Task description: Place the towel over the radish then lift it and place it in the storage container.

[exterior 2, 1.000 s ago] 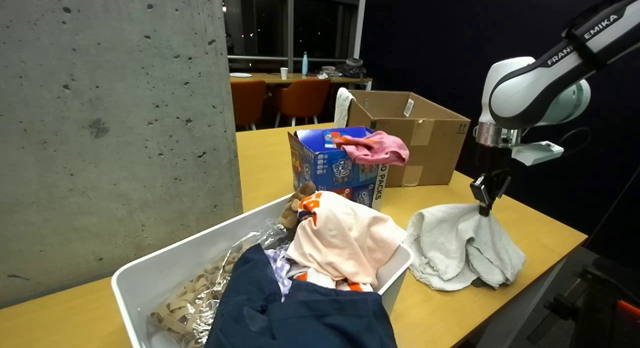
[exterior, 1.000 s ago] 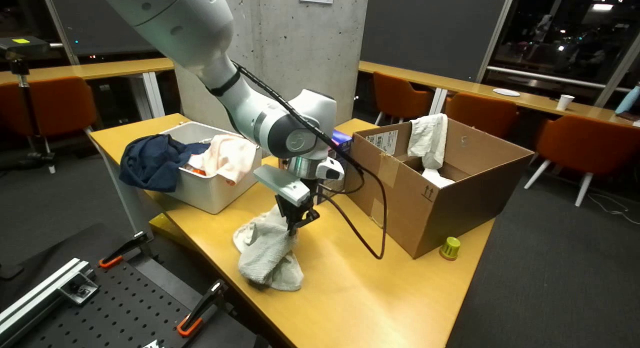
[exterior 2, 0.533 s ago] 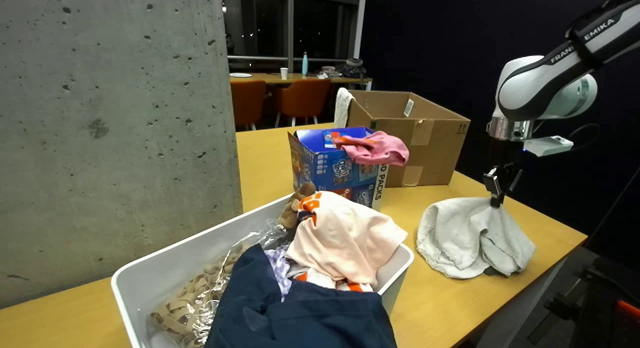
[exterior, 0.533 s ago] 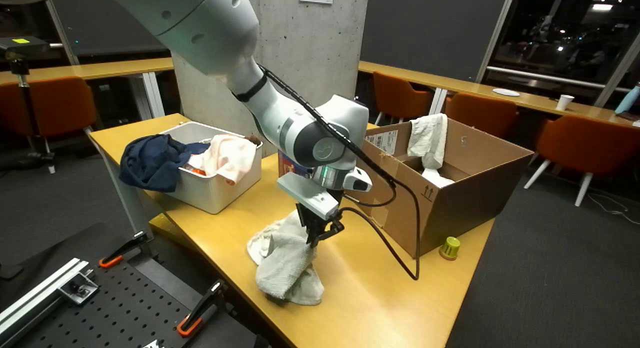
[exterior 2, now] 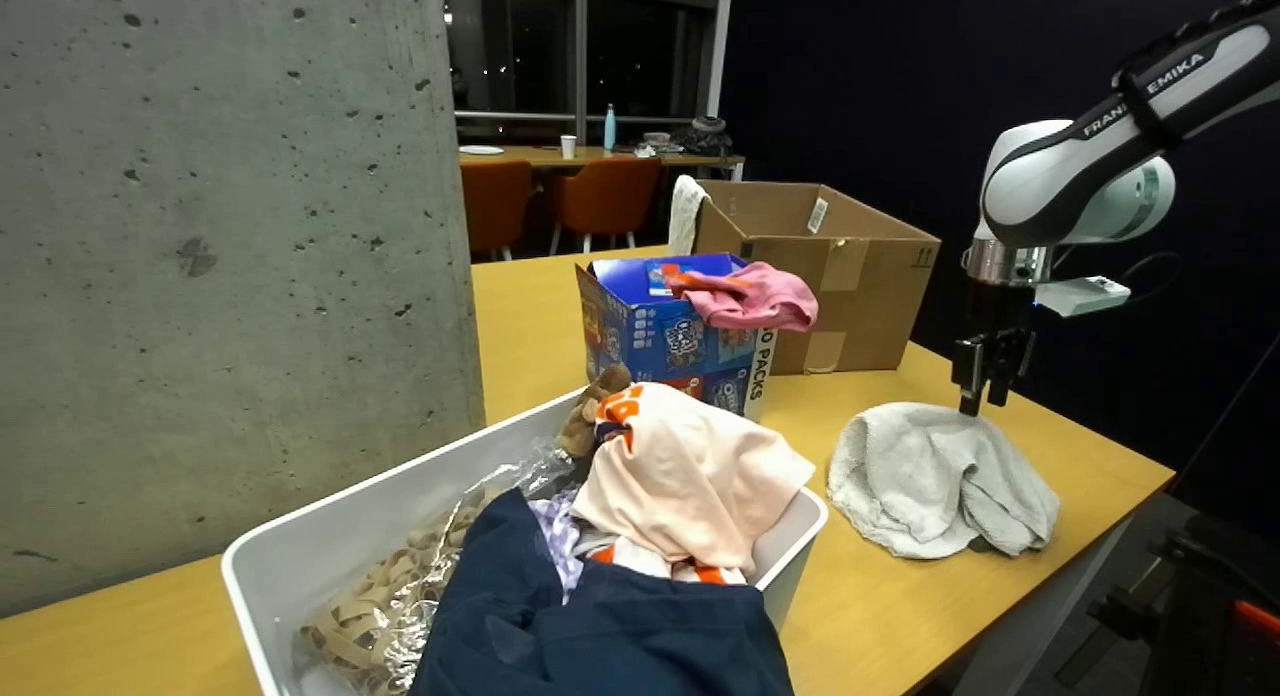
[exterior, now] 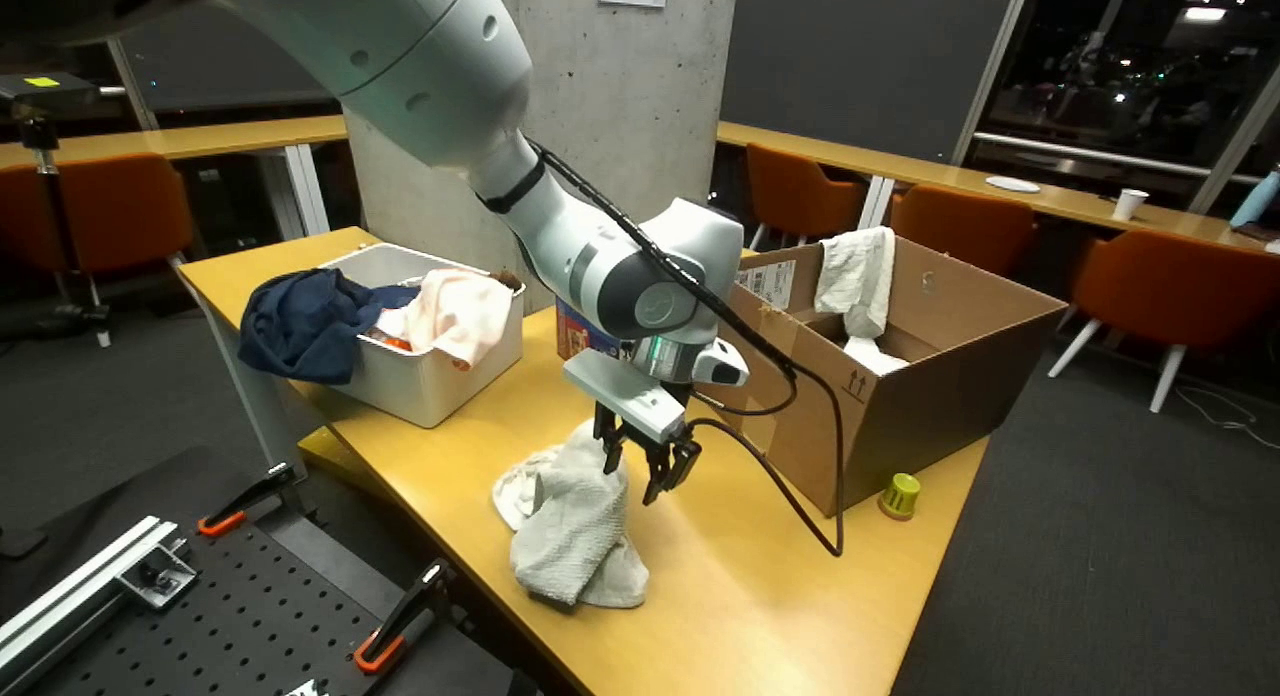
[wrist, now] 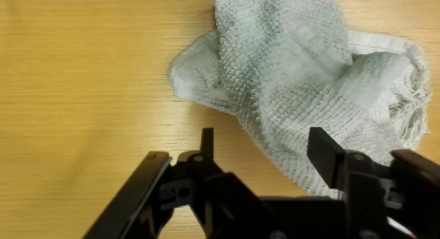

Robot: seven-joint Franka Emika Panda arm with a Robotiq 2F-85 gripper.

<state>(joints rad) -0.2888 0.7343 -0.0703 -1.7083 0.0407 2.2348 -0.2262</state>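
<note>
The pale grey towel lies crumpled on the table in both exterior views, its middle raised in folds. In the wrist view the towel spreads from the top centre to the right, one edge frayed. My gripper is just above the towel's side with its jaws apart. Between the fingertips in the wrist view there are only bare wood and the towel's edge, nothing gripped. The radish is hidden or out of view; a dark patch under the towel's hem cannot be made out. A white plastic storage container holds clothes and packing paper.
A large cardboard box with a white cloth over its rim stands beyond the gripper. Near its corner sits a green cup. A blue snack box with a pink cloth stands between bin and cardboard box.
Gripper and towel shifted together across the table, away from the white container. Then the jaws came apart, the pinched peak of the towel sank, and the towel stayed where it lay.
</note>
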